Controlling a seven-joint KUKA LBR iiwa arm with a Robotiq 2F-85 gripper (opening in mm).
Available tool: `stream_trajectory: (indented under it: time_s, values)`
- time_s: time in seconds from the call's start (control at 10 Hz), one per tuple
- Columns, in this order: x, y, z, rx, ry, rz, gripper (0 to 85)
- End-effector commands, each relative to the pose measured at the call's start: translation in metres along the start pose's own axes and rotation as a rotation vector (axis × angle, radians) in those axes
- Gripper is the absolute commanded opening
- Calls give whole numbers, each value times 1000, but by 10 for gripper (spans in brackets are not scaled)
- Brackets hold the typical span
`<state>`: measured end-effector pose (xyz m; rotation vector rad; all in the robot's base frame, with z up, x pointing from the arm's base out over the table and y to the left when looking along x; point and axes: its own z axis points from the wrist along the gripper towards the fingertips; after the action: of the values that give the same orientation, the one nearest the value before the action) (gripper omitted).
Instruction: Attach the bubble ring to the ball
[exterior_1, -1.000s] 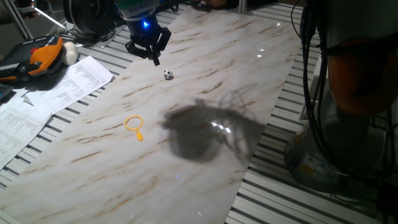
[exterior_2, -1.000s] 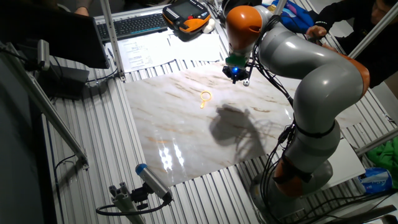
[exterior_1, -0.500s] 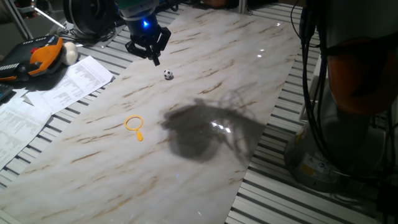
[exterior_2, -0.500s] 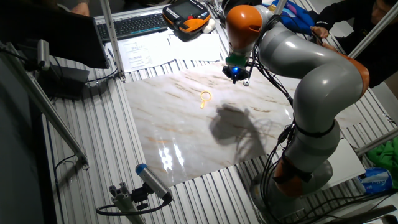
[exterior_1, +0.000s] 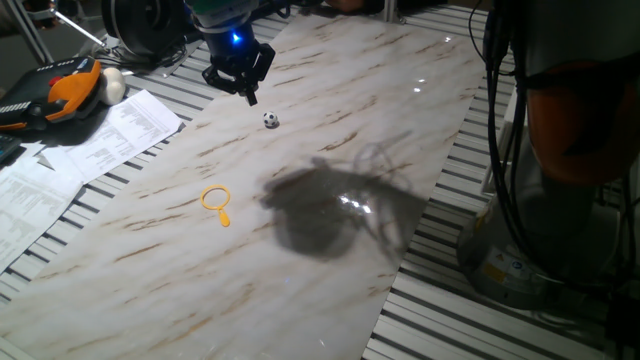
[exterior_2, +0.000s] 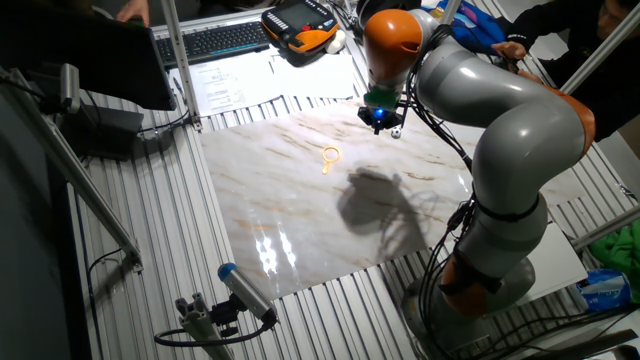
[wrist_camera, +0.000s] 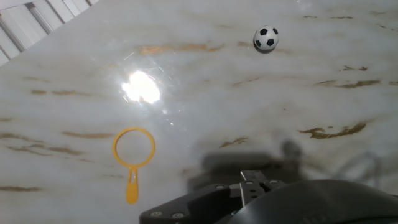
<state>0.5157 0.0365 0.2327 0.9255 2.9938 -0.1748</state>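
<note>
Hand view gives me the bubble ring (wrist_camera: 133, 149) flat on the marble table (wrist_camera: 217, 106), handle toward the camera, well apart from the ball (wrist_camera: 266, 38). My gripper (exterior_1: 245, 85) hovers just beside the ball, holding nothing; its jaws are shut.

Gripper (wrist_camera: 249, 186) fingertips show near hand view's lower edge; jaws shut, but small and dark above the ball (exterior_1: 270, 119) in the fixed views. Ball (exterior_2: 397, 131) fully visible, clear of the gripper (exterior_2: 379, 120).
</note>
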Motion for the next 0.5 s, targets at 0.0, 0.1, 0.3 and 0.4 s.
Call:
stream_trajectory:
  time_s: [0.0, 0.1, 0.3, 0.4]
  values:
    - [0, 0, 0, -3, -4, -6, 0]
    - [0, 0, 0, -3, -4, -14, 0]
    - [0, 0, 0, 1, -15, -28, 0]
    - [0, 0, 0, 1, -17, -32, 0]
